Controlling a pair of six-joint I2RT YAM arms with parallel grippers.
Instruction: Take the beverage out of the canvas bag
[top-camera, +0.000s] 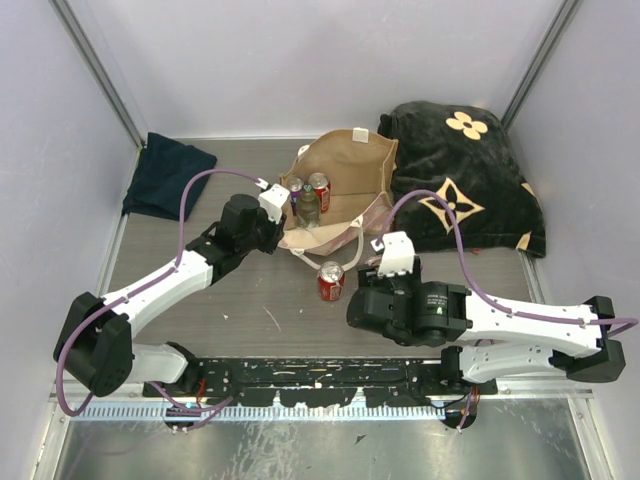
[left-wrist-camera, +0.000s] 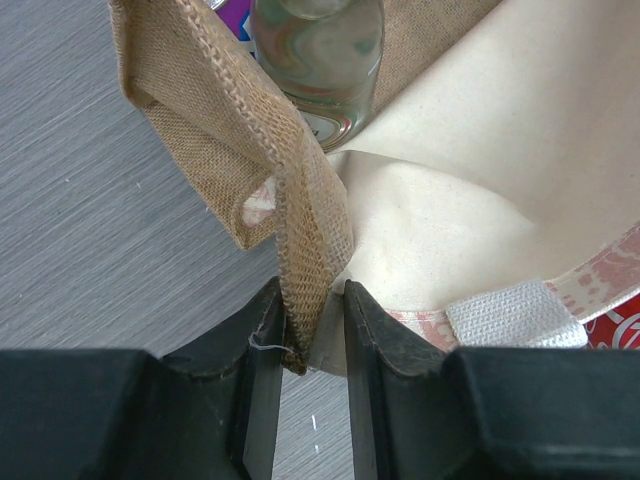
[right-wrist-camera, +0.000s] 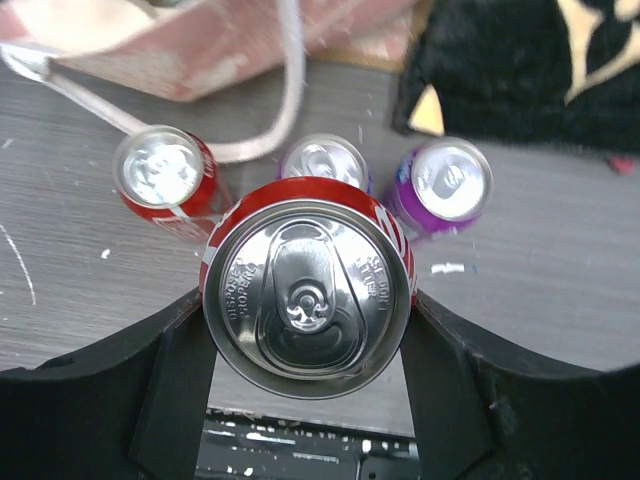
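Observation:
The canvas bag (top-camera: 345, 170) lies open at the table's back centre, with a red can (top-camera: 319, 190), a clear bottle (top-camera: 307, 206) and a purple can (top-camera: 295, 187) inside. My left gripper (top-camera: 274, 206) is shut on the bag's woven tan rim (left-wrist-camera: 300, 230). The left wrist view shows its fingertips (left-wrist-camera: 312, 300) pinching that rim, with the bottle (left-wrist-camera: 315, 60) just beyond. My right gripper (right-wrist-camera: 308, 300) is shut on a red can (right-wrist-camera: 308, 295), seen from above. In the top view this gripper (top-camera: 375, 290) is in front of the bag and hides the held can.
On the table past the held can stand a red can (right-wrist-camera: 165, 180) (top-camera: 331, 281), a second can (right-wrist-camera: 325, 162) and a purple can (right-wrist-camera: 450, 188). A cream bag handle (right-wrist-camera: 290, 90) loops near them. A black flower-marked blanket (top-camera: 465, 175) lies at back right. A dark navy cloth (top-camera: 165, 172) lies at back left.

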